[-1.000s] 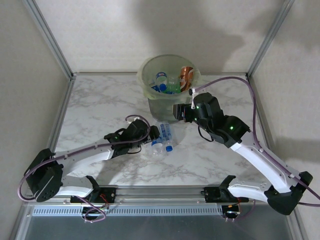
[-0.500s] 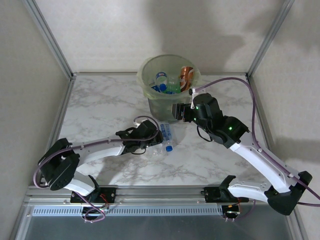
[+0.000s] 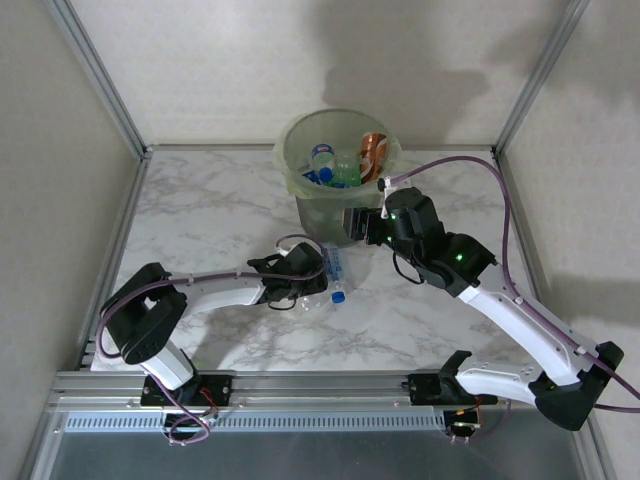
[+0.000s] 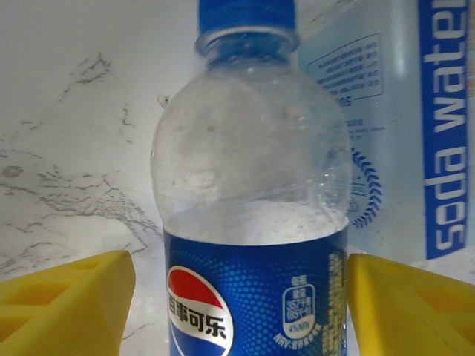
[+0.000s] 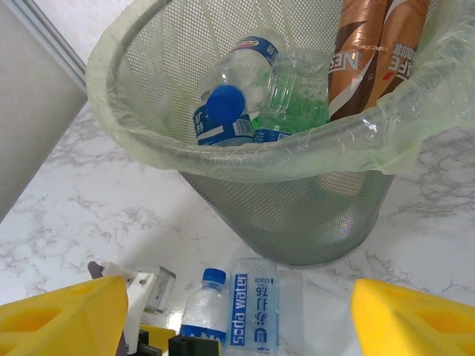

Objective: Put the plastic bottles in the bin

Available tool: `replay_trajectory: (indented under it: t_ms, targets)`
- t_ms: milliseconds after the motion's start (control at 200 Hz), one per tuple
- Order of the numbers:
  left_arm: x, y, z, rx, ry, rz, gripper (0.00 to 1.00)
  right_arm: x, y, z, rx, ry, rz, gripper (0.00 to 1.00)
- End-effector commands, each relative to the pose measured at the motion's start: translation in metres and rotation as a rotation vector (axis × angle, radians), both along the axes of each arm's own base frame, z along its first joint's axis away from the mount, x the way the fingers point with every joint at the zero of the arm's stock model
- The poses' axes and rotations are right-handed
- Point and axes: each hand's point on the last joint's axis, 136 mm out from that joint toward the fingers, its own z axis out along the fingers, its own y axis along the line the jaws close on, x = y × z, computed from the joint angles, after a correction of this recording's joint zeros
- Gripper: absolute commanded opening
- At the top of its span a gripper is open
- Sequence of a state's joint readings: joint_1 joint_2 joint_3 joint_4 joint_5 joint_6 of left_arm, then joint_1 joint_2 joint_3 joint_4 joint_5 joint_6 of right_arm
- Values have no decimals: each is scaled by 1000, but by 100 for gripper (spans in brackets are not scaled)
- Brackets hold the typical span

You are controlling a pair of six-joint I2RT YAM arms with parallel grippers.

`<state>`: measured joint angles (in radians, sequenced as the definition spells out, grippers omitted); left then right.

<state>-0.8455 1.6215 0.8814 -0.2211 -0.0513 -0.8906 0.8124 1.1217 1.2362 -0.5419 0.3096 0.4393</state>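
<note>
Marble table (image 3: 200,205) — Pepsi bottle (image 4: 252,222), base cut off, inside the spread left gripper (image 4: 241,297) — right gripper (image 5: 239,311) likewise spread.

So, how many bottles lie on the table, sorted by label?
Pepsi bottle: 1
Soda water bottle: 1
Total: 2

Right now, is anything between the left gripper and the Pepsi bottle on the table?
Nothing visible is. The Pepsi bottle sits straight ahead of the left gripper, between its open yellow fingers. The soda water bottle lies beside it, off to one side, not in front.
</note>
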Motion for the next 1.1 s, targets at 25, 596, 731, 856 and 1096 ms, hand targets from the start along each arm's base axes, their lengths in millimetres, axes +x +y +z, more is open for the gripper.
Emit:
replay_trajectory:
  t_ms: [25, 596, 731, 856, 1096]
  targets:
    - [-6, 6, -13, 46, 20, -1, 74, -2, 5, -2, 27, 4, 12, 80]
    - [-11, 20, 0, 55, -23, 10, 57, -3, 4, 4, 52, -1, 5, 78]
    - [-11, 17, 23, 36, -78, -9, 54, -4, 4, 17, 84, -19, 7, 78]
    - [-14, 9, 56, 5, -170, -40, 52, -1, 6, 30, 104, -22, -3, 79]
    - [-30, -7, 150, -82, -460, -98, 49, 12, 15, 52, 153, 12, 2, 79]
